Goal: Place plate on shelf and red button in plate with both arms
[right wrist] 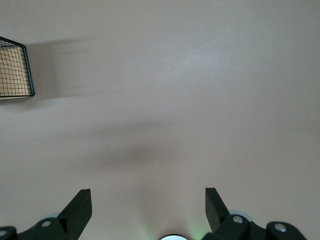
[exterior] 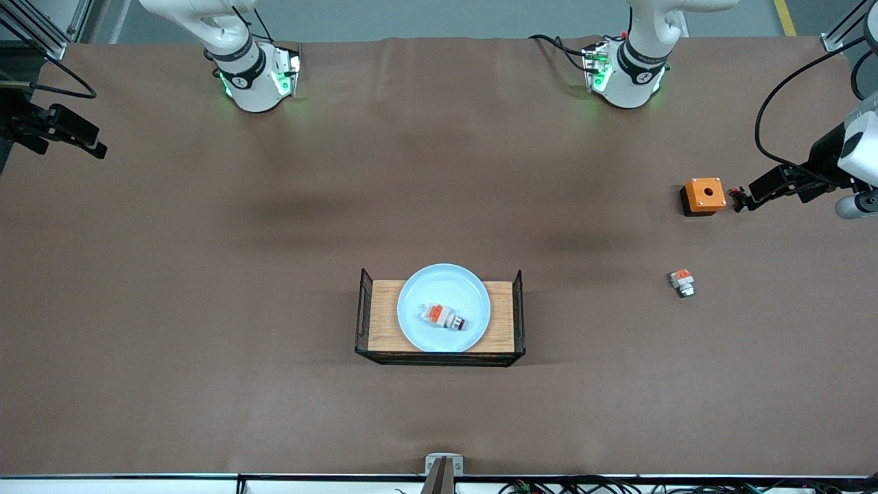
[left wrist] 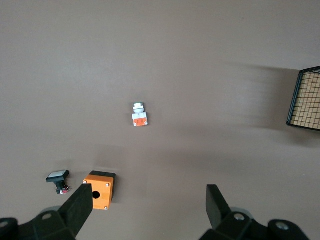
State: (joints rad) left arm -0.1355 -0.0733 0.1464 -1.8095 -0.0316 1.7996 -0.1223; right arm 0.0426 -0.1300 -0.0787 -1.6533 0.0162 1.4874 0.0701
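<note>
Nearest you, the wooden tray (exterior: 384, 322) is carrying the plate (exterior: 418, 322) holding the red button (exterior: 447, 317), while the left gripper (left wrist: 150, 207) and right gripper (right wrist: 148, 210) are waiting spread wide over bare table.

I watch front view from high up, facing arm bases, whole surface (exterior: 206, 274) visible. Both wrist views look down from well above. Left wrist shares orange box (left wrist: 99, 190), wire rack (left wrist: 306, 100) with front.

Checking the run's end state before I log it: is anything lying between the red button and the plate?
No. The red button already lies in the plate, which sits on the wooden tray. Both end effectors, left and right, are open, holding nothing.
</note>
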